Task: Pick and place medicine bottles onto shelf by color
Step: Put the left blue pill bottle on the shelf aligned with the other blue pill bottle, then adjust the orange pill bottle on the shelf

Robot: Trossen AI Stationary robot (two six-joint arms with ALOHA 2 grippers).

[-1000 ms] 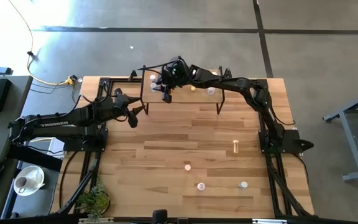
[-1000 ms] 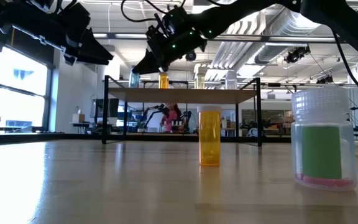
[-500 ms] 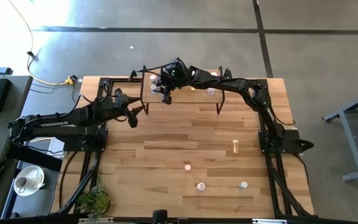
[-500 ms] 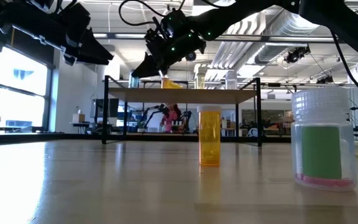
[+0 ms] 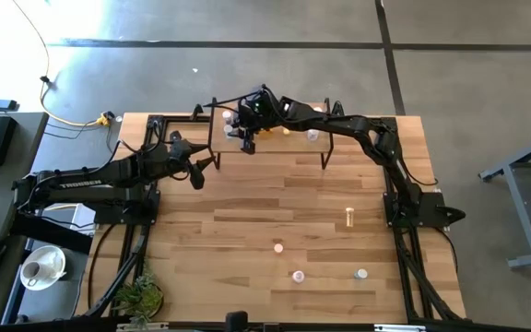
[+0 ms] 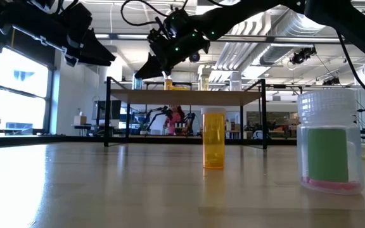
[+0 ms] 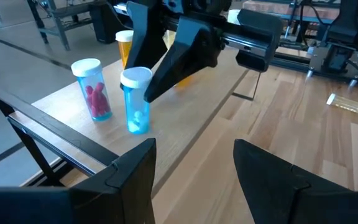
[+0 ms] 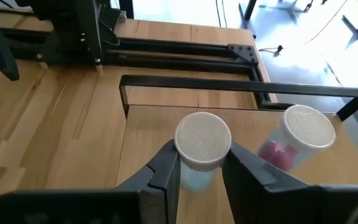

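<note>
Hovering over shelf [image 5: 289, 148] at table's 12 o'clock: right gripper [image 5: 245, 138], fingers closed on blue bottle's white cap. Between tips: blue bottle [image 7: 135, 99], upright, with red-filled bottle [image 7: 94, 87] at its side. Beyond gripper: orange bottle [image 6: 177, 86], apparently lying on its side on shelf top. Best move, by judgement: spread fingers, lift straight up, clear of blue cap, then stand orange one by upright orange bottle [image 7: 123, 46]. Waiting near 10 o'clock: left gripper [image 5: 199, 173], fingers apart, empty. Loose bottles [image 5: 298, 276] remaining around 5 to 6 o'clock.
</note>
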